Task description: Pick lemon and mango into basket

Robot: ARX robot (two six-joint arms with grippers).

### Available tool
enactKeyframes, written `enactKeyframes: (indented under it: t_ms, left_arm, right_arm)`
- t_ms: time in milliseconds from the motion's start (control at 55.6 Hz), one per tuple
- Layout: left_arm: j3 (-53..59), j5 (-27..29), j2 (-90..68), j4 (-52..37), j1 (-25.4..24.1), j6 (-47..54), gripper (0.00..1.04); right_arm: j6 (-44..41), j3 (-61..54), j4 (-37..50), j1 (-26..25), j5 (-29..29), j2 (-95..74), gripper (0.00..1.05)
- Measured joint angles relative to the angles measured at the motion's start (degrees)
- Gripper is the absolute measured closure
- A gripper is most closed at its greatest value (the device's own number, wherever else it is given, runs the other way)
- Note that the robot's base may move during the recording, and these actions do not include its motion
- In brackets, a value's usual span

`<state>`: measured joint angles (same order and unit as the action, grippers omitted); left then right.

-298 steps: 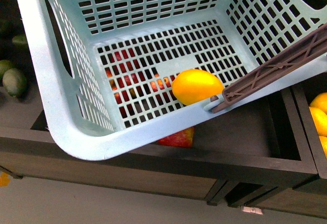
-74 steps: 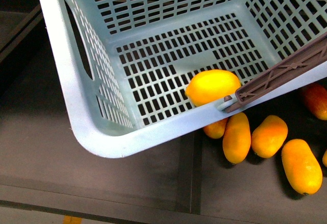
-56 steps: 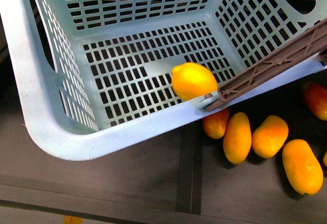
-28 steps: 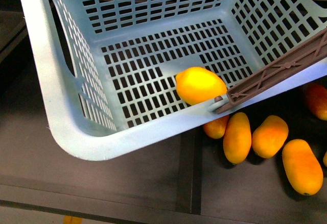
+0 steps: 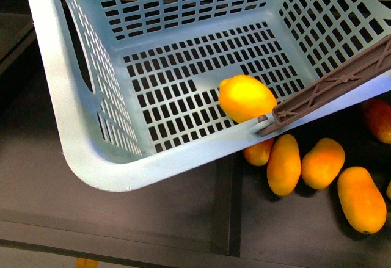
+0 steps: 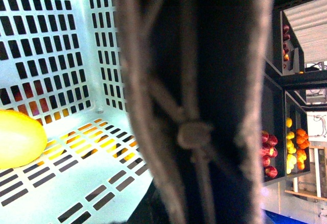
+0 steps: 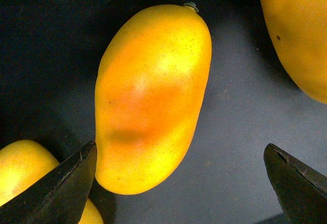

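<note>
The pale aqua basket (image 5: 58, 103) hangs tilted over a dark shelf, its brown handle (image 5: 333, 85) swung across one corner. The lemon (image 5: 246, 99) lies on the slotted floor against the near wall, also seen as a yellow lemon (image 6: 18, 138) in the left wrist view. My left gripper is shut on the basket's handle (image 6: 194, 106), which fills that view and hides the fingers. My right gripper (image 7: 180, 145) is open just above the mango (image 7: 153, 96), one finger (image 7: 71, 178) beside its lower end and the other well clear of it.
Several orange-yellow mangoes (image 5: 283, 164) lie on the dark shelf beneath the basket's right corner, with a redder one (image 5: 377, 120) at the edge. More mangoes (image 7: 301, 35) crowd around the right gripper. A shelf divider (image 5: 225, 207) runs forward. Distant fruit crates (image 6: 276, 147) show behind.
The basket has swung from a shelf of red fruit to over the mango shelf, then wobbled slightly. The lemon rolled a little to the right along the near wall.
</note>
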<state>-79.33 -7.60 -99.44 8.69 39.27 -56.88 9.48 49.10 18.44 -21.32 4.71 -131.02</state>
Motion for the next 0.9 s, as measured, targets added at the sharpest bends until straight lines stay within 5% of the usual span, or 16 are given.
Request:
enactKeyframes:
  t_ms: [576,900]
  left_arm:
    - [0.0,0.09,0.0,0.0,0.0,0.02,1.0]
    - [0.0,0.11,0.0,0.0,0.0,0.02,1.0]
  right_arm:
    - [6.4,5.27,3.34,1.62,1.6,-8.37,0.09]
    - [5.01,6.27,2.21,0.15,-3.54,-8.22,0.44]
